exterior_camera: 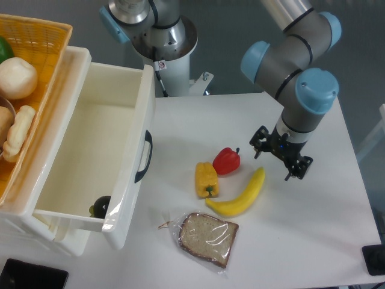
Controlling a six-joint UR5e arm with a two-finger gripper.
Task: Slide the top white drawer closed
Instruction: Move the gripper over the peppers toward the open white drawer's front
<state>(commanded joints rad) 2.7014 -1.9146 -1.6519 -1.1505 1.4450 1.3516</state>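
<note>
Currently: top white drawer (102, 150) pulled out | end effector (276, 162) fingers apart, empty, above banana (240, 195)

Lighting was bright and even, pretty much soft overhead light. The white worktop (301, 241) came out clean, not blown out. Shadows were faint and short, tucked right under the banana (239, 195), the peppers and the hand (278, 162). The glossy drawer (90, 150) picked up some glare along its front edge, strongest at the lower corner, and the bread bag (204, 238) had little specular glints on the plastic. The arm's blue caps showed soft highlights too. Focus was sharp all over, no motion blur. Lines stayed straight near the edges, no obvious distortion.
</note>
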